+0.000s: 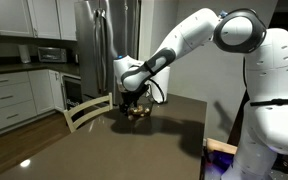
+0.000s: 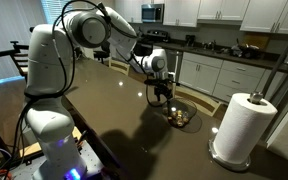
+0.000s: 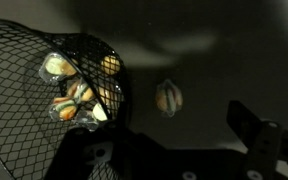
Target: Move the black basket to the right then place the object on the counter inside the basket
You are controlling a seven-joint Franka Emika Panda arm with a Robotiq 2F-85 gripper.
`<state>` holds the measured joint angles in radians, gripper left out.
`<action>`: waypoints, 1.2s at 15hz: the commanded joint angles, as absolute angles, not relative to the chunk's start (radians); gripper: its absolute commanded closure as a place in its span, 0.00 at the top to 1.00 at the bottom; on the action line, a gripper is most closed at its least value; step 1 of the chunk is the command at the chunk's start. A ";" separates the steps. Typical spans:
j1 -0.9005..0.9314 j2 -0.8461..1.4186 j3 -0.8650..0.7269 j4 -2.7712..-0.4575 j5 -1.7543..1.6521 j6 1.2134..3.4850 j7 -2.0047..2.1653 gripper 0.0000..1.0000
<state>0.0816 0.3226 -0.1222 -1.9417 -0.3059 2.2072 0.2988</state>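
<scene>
Pincer (image 1: pixel 134 101) hangs low over the far end of the table (image 1: pixel 174 135), jaws spread wide, nothing held. In the wrist view one dark blocky finger (image 3: pixel 256 140) sits at 4 o'clock, far off centre. The other side is mostly lost in shadow at 7 o'clock.

Black basket (image 3: pixel 29 95) stands upright on the table and fills the 9 o'clock side of the wrist view. It is thin black wire mesh in an open diamond weave, a rounded bowl shape with a low wall. Inside are small glossy wrapped pieces (image 3: pixel 72 98), cream and orange, with crinkled wrappers catching light. In both exterior views the basket is just below the pincer; touching or not, cannot tell.

Loose piece (image 3: pixel 168 97) lies on bare table at the basket's 3 o'clock, near the mesh but apart from it. Round, shiny, orange and pale stripes.

Table top is smooth, dark brown and glossy with straight edges, and it mirrors the room lights. Chair back (image 1: pixel 88 110) at its edge is pale wood with curved slats. Paper towel roll (image 2: pixel 246 125) is a soft white cylinder, upright, well apart from the basket. Arm (image 1: pixel 189 40) has smooth white rounded shells and black joints. Fridge (image 1: pixel 99 40) behind is brushed steel.
</scene>
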 commanded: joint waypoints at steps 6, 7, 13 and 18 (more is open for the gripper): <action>0.075 0.356 -0.150 -1.882 -0.362 2.181 0.382 1.00; 0.076 0.357 -0.150 -1.882 -0.360 2.180 0.382 1.00; 0.089 0.339 -0.118 -1.909 -0.342 2.185 0.357 1.00; 0.103 0.340 -0.084 -1.914 -0.333 2.185 0.341 1.00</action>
<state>0.1010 0.3426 -0.1012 -1.9122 -0.3298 2.2032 0.3486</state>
